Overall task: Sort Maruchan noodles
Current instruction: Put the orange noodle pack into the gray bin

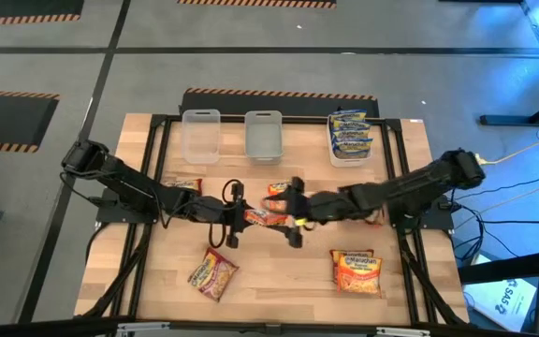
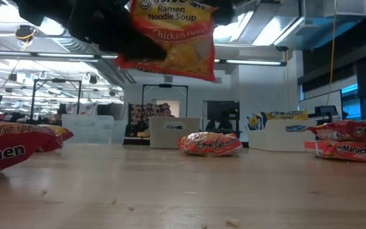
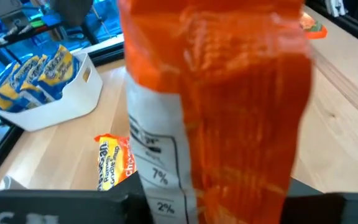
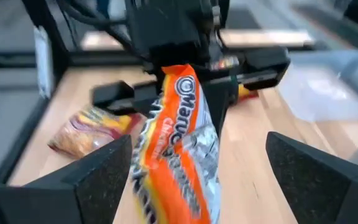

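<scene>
Wooden tabletop, mid-area: left gripper clamped on orange Maruchan packet, held above surface; right gripper at packet's other end, fingers spread wide, not gripping.

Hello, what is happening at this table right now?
Two robot arms meet over the middle of the wooden table. The left gripper holds an orange noodle packet in the air, and the right gripper is open right beside it. It looks like a handover. Other packets lie loose on the table. At the far edge stand three tubs; the right tub already holds blue-and-yellow packets.
</scene>
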You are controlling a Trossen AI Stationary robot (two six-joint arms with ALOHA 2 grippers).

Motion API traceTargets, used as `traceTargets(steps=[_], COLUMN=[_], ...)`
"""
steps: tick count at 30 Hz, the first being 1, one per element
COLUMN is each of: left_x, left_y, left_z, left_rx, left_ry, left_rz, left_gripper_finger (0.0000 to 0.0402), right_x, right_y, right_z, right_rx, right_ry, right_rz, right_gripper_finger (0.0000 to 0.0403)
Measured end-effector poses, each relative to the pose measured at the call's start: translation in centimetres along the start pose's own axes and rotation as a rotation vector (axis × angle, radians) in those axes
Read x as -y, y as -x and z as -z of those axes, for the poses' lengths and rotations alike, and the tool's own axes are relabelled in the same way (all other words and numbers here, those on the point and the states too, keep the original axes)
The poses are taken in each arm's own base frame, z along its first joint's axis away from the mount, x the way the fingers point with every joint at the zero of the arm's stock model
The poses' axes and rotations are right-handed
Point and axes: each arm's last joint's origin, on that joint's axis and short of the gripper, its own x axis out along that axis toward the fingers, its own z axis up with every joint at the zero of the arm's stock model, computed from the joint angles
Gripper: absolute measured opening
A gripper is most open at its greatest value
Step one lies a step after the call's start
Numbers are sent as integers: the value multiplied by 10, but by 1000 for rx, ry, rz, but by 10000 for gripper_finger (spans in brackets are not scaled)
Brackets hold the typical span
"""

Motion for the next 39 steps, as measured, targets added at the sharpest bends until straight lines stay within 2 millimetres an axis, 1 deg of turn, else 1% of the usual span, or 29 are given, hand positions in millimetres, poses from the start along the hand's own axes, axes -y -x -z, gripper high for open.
traceTargets(steps=[4,7,10,12,17,20,22,24,34,37,39], left_x=[0,0,-1,-2,-2,-1,-2,-2,-1,-2,-3], left_y=[0,0,0,0,0,0,0,0,0,0,0], left_z=[3,4,5,6,7,7,7,7,6,6,6], left_rx=[-33,-44,-52,-59,-67,-68,-66,-65,-60,-61,-62], left_ry=[24,53,89,108,120,119,121,121,130,151,155], left_rz=[-11,-25,-33,-41,-34,-30,-31,-31,-25,-44,-67], left_gripper_finger=[116,116,116,116,116,116,117,117,117,117,118], right_x=[-1,-2,-1,-2,-3,-1,2,3,6,6,6], right_y=[-19,-32,-45,-52,-63,-65,-67,-67,-67,-67,-67], right_z=[-22,-28,-27,-23,-16,-12,-10,-9,-9,-9,-9], right_rx=[-125,-241,-339,-391,-426,-450,-457,-472,-473,-473,-473], right_ry=[17,24,14,11,22,32,37,52,90,109,114], right_rz=[-2,4,-8,-2,8,17,30,37,46,47,46], right_gripper_finger=[351,351,351,351,350,337,317,288,113,74,54])
